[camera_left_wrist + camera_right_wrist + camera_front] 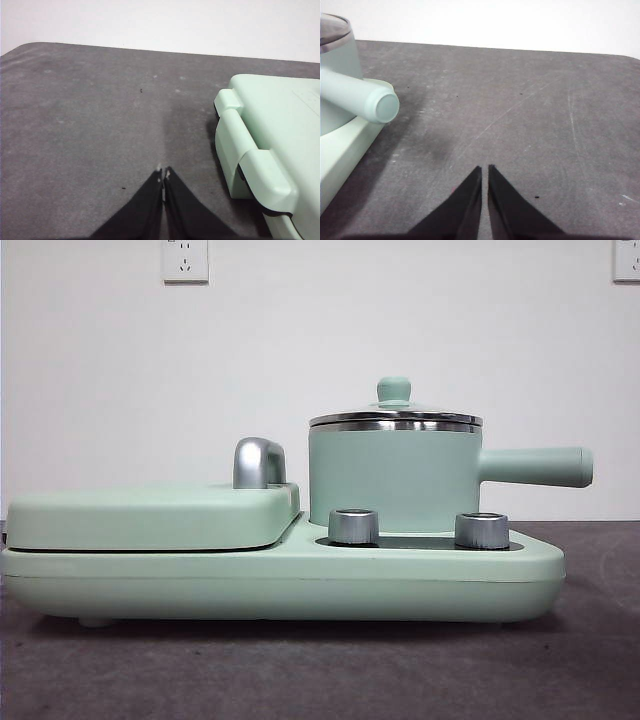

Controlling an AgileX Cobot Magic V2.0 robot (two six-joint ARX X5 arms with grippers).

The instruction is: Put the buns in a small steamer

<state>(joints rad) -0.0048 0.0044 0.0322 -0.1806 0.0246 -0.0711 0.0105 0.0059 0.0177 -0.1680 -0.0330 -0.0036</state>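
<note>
Both arms idle; steamer lidded, buns nowhere in view.

The grey surface (75, 115) carries the green cooker base (280, 585), its flat griddle (280, 130) just beside the left pincer (163, 175), pressed shut. The small steamer (395, 475) stands near the right pincer (485, 172), narrowed to a slit, its handle (365, 100) pointing toward that pincer. Risk, I judge: the lid (395, 418) blocks loading.
</note>
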